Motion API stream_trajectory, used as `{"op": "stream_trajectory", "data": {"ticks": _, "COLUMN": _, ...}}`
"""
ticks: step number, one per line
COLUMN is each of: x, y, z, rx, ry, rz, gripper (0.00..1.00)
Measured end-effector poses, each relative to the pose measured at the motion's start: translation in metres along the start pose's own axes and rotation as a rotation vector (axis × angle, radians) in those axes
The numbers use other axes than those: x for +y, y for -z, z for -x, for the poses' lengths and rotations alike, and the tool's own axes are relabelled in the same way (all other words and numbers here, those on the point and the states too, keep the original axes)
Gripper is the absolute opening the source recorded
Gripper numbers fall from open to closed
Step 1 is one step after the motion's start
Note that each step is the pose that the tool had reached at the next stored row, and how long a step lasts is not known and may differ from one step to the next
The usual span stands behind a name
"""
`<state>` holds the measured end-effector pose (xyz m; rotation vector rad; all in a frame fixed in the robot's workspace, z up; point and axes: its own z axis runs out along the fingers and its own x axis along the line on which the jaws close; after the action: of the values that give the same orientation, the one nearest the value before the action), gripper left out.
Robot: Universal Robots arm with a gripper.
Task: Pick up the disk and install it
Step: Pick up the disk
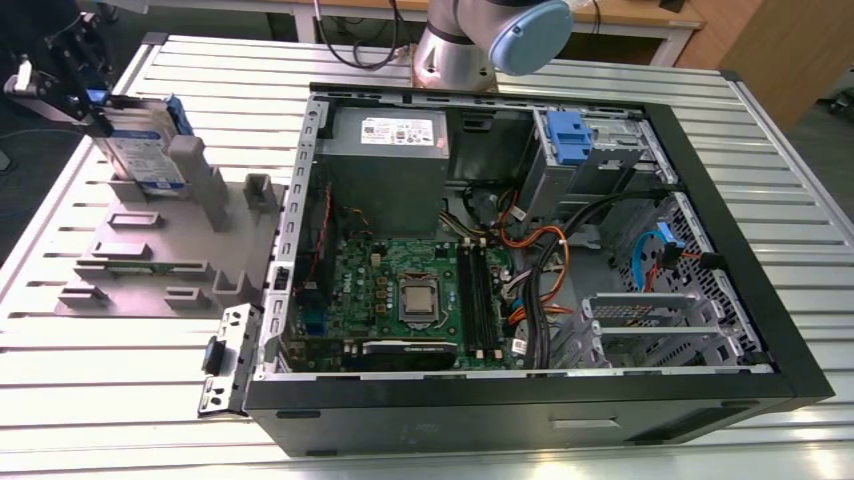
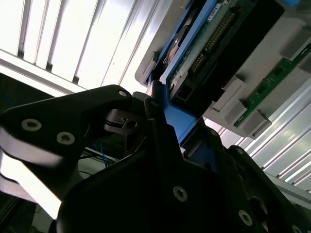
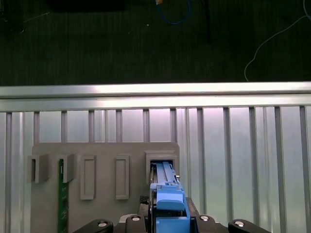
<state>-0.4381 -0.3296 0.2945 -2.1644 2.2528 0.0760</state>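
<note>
My gripper (image 1: 91, 100) is closed narrow on the disk (image 1: 140, 150), my black fingers (image 2: 121, 104) pressing on the bright blue carrier that frames it. In the first wrist view the blue edge of the disk (image 3: 170, 206) runs straight out from between my fingertips, and in the second wrist view its underside (image 2: 204, 46) shows a green circuit board and a connector row.

The disk stands upright on its edge, its lower end at a raised slot of the grey fixture (image 1: 147, 255). I cannot tell whether it is seated in that slot or just above it. A green memory stick (image 3: 61, 194) stands in another slot of the same fixture (image 3: 104, 150), apart from the disk.

The fixture lies on the slatted metal table (image 1: 120, 400), at the exterior view's left. Just beside it, toward the exterior view's right, the open computer case (image 1: 534, 405) lies on its side. Inside are the motherboard (image 1: 400, 290), a grey metal box (image 1: 387, 140) with a white sticker, and a small blue clip (image 1: 567, 135) in the drive bay.
</note>
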Motion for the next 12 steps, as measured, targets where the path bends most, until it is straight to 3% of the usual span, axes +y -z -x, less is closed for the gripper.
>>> {"op": "stream_trajectory", "data": {"ticks": 12, "x": 0.0001, "y": 0.0064, "z": 0.0003, "rx": 0.0, "ry": 0.0, "rz": 0.0001, "gripper": 0.37}}
